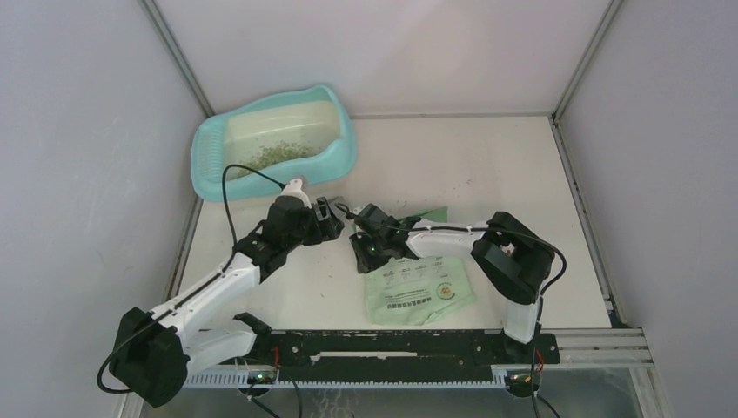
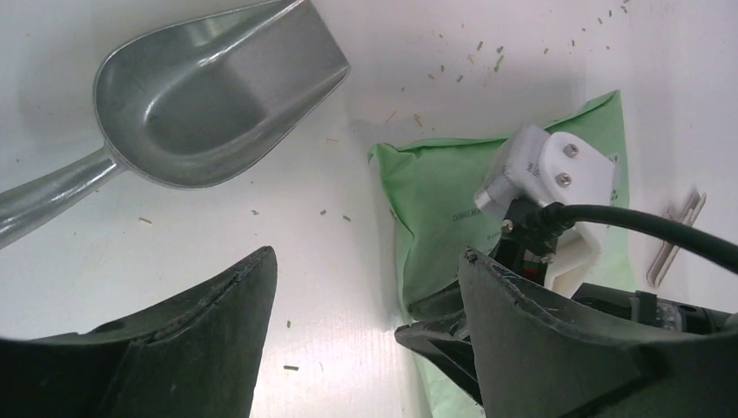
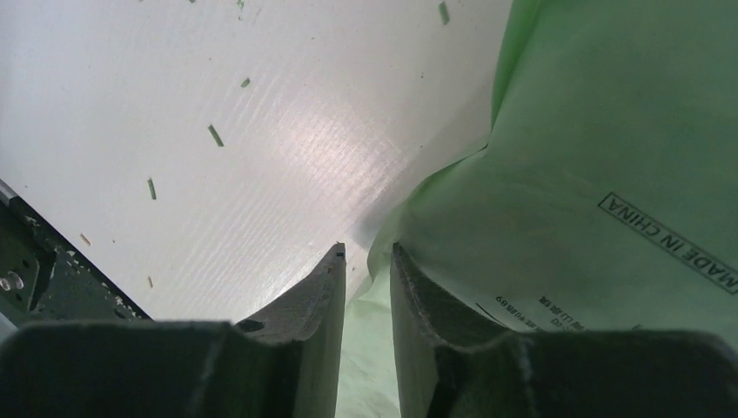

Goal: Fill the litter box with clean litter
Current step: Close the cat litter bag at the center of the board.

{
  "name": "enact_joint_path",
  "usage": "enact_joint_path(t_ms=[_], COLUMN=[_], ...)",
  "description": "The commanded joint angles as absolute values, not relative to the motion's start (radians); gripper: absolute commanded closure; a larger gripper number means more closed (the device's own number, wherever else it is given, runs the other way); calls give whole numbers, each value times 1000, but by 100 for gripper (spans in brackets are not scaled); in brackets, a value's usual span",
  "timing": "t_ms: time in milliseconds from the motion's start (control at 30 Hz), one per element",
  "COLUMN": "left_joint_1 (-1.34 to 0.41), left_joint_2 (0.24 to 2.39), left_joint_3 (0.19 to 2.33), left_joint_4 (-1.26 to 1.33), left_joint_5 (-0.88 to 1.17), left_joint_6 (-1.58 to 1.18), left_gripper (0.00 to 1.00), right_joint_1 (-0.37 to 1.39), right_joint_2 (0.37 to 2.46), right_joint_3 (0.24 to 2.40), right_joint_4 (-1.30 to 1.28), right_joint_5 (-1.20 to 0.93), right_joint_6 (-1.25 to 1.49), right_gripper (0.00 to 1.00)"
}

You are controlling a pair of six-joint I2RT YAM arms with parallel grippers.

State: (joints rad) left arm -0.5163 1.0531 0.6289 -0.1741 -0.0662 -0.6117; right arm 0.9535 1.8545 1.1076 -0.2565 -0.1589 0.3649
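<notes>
The litter box (image 1: 341, 155) sits in the upper left of the top view, tucked into the corner where the side and back walls meet. A thin patch of litter (image 1: 280, 155) lies on its pale floor, so the filling looks barely started.

The right claw (image 3: 367, 252) stands with only a narrow gap. The edge of the green bag (image 3: 566, 131) lies in that gap, and whether it is pinched cannot be told. The left claw (image 2: 367, 261) is spread wide with nothing between its fingers. It hangs over the tabletop (image 1: 487, 165), with the metal scoop (image 2: 218, 96) at the upper left of its view.

The step in hand appears to be handling the bag at its edge. To do it well, the right claw should bite well in from the thin fold, not at the very lip, and keep the mouth upward when lifting.

Room is tight at centre frame, where the two claws nearly meet and a cable crosses. The walls hem the box on two sides, so an approach from its near, lower rim looks safest. The widest room lies at the right.
</notes>
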Motion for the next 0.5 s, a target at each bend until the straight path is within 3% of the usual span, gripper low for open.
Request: enact_joint_path(t_ms=[0,133,267,467], left_joint_1=[-511,-510,-510,-514], left_joint_2=[1009,982,948,888], left_joint_3=[605,604,606,602], left_joint_4=[-155,-177,-196,-211], left_joint_5=[-53,-51,-47,-17], left_joint_6=[-633,-632,-636,-663], left_gripper=[20,20,20,20], right_joint_1=[971,969,968,949], right_joint_2=[1785,1663,1557,1502], right_joint_3=[1099,1048,1033,1033], right_joint_4=[-320,-308,-330,-484], right_joint_5=[-152,-157,-156,113], right_joint_6=[338,344,341,373], right_gripper=[68,68,60,56])
